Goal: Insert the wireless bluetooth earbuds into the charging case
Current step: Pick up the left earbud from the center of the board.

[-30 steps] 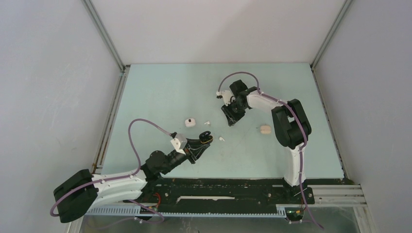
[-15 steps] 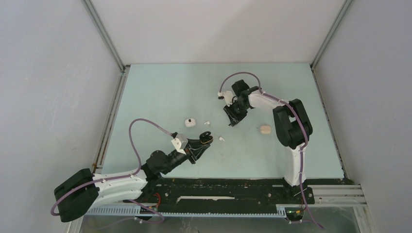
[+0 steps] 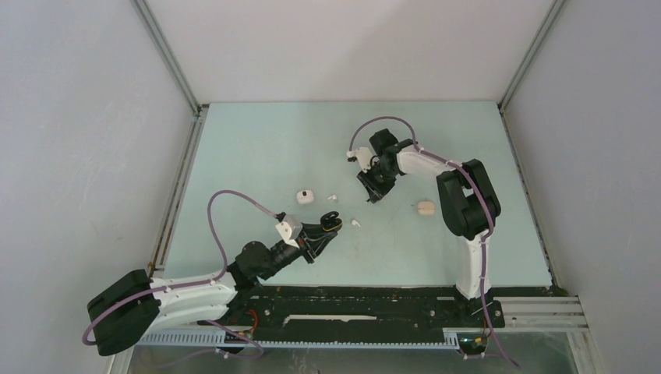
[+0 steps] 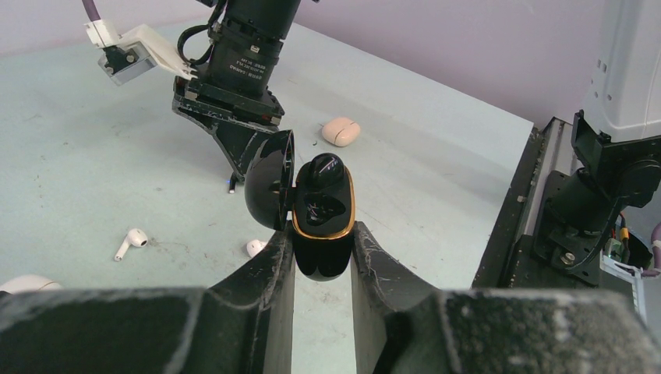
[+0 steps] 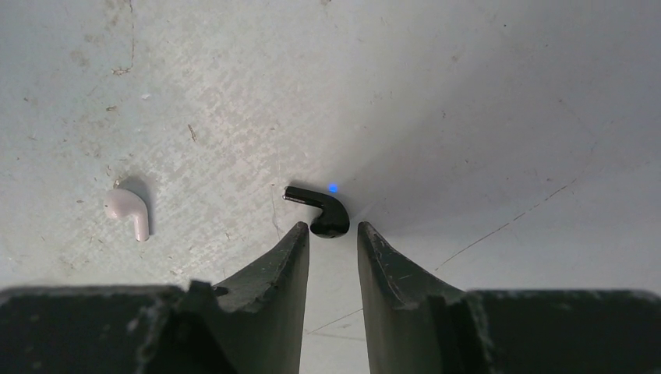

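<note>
My right gripper having shifted slightly, I'm centring its parted jaws on the black earbud while my left gripper is clamping the open charging case.

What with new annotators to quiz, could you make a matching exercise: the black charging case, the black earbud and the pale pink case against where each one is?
Things
1. black charging case
2. black earbud
3. pale pink case

Places
A. lying closed on the table, apart from both arms
B. on the table, right at the tips of the right jaws
C. held with its lid open between the left jaws

Pairs: 1-C, 2-B, 3-A
</note>
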Tool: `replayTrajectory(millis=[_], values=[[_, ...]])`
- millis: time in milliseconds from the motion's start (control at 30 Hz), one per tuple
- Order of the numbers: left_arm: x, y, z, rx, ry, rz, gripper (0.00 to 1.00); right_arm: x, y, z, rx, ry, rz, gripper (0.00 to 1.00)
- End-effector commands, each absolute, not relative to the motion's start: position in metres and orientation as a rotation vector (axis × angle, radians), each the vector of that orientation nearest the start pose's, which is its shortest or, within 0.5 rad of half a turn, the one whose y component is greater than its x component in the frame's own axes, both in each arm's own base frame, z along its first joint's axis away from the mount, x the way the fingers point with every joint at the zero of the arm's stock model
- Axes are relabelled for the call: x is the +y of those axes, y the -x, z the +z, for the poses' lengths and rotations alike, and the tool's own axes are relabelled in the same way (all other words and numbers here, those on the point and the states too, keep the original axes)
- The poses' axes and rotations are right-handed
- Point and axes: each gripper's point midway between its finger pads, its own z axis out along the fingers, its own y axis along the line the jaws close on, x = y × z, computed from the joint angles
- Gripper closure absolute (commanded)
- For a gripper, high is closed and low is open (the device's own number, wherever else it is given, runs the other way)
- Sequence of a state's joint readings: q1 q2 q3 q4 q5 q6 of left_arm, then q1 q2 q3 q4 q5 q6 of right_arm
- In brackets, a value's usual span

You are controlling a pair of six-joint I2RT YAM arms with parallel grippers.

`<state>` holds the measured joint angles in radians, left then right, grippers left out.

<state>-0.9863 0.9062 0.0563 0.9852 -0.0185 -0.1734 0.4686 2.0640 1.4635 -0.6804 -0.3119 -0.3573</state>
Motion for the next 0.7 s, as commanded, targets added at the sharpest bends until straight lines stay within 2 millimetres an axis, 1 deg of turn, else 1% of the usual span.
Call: replayTrajectory(millis=[0, 233, 667], values=[[-0.2709, -0.171, 0.2011, 1.282, -0.567, -0.955, 1.0, 0.2155, -0.3308, -0.0123, 2.624, 1.305, 0.456, 0.68], [-0.271, -0.1709, 0.1987, 1.285, -0.565, -0.959, 1.0, 0.2169, -0.3285, -0.0143, 2.598, 1.364, 0.466, 0.69], [-0.2729, -0.172, 0.1958, 1.294, -0.562, -0.962, 1.0, 0.2205, -0.3297, -0.0145, 2.543, 1.448, 0.433, 0.67]])
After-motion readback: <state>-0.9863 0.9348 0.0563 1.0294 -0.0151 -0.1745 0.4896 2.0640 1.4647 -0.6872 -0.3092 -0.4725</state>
